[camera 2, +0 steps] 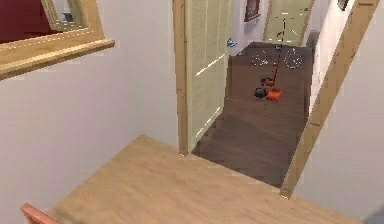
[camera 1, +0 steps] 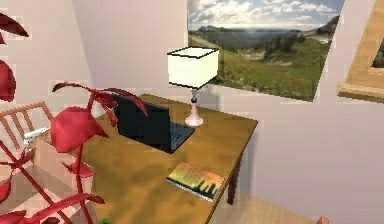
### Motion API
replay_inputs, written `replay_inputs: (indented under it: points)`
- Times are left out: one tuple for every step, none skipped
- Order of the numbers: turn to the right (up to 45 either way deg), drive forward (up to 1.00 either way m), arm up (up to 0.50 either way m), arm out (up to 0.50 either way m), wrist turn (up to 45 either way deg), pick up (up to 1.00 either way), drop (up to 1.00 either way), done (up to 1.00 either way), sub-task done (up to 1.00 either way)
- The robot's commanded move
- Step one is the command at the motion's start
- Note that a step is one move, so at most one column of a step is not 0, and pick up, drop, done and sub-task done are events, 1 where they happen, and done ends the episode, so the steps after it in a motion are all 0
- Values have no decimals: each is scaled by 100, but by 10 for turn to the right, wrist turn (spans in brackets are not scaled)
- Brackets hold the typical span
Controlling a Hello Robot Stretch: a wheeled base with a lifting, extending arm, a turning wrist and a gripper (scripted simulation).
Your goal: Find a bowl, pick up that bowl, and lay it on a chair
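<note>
Gripper: state can't be told, same for whether it holds anything. Bowl: its place relative to the gripper can't be told either.

Landmark is the desk [camera 1: 222,135], wooden, set against the wall in the forward view.
- On the desk, back middle: lamp [camera 1: 193,68], cream square shade, pink base, upright.
- On the desk, just left of the lamp base: black laptop [camera 1: 150,125], lid up, screen dark.
- On the desk, near its right edge: book [camera 1: 197,181], lying flat, well apart from the laptop.
- Left of the desk and in front of it: red plant [camera 1: 78,125], its leaves overlapping the desk's left end.
- Left of the desk, behind the plant: light slatted wood frame [camera 1: 22,125], maybe a chair back, partly hidden.
- On the wall above the desk: landscape picture [camera 1: 265,45].
- On the wall right of the desk: wood-framed window [camera 1: 365,60]. A like frame sits at the arm side view's top left [camera 2: 55,45].

Arm side view, with the desk out of frame: light wood tabletop [camera 2: 170,185] near, then a doorway with a pale door [camera 2: 210,60] swung open. Past it is a dark floor [camera 2: 255,125] with a small red-orange blob [camera 2: 270,93] on it, too small to name.
</note>
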Motion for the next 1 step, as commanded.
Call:
replay_inputs:
  points:
    - [0,0,0,0,0,0,100,0,0]
